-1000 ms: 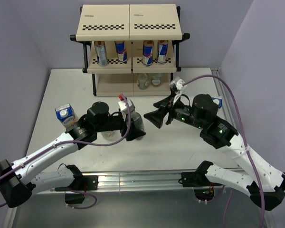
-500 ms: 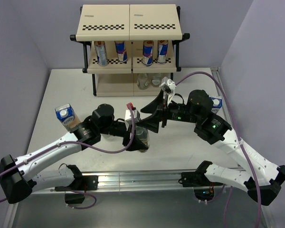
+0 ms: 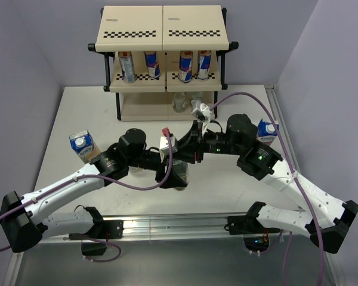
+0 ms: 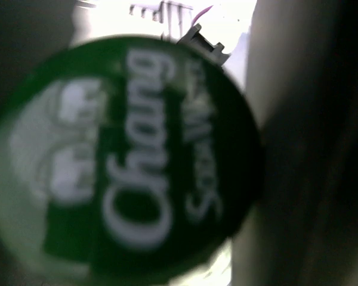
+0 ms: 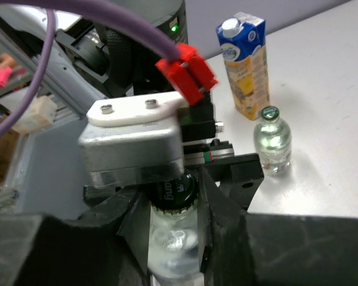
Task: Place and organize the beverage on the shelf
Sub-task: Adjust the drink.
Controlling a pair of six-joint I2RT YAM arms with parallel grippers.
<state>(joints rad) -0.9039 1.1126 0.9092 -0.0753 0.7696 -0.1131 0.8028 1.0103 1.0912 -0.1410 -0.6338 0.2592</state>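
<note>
Just now, seen from above, my right gripper point(image 3: 182, 155) had swung in and closed on the bottle point(image 3: 179, 177) that my left gripper point(image 3: 172, 171) pinched over the table point(image 3: 83, 113), well short of the shelf point(image 3: 164, 36): a handover, I judged. Left wrist: only its green cap point(image 4: 119, 161), blurred. Right wrist: my fingers point(image 5: 218, 208) pressed either side of the neck; a second bottle point(image 5: 272, 140) and a carton point(image 5: 243, 62) stood beyond on the pale table. Lilac walls point(image 3: 30, 59) closed the room.
</note>
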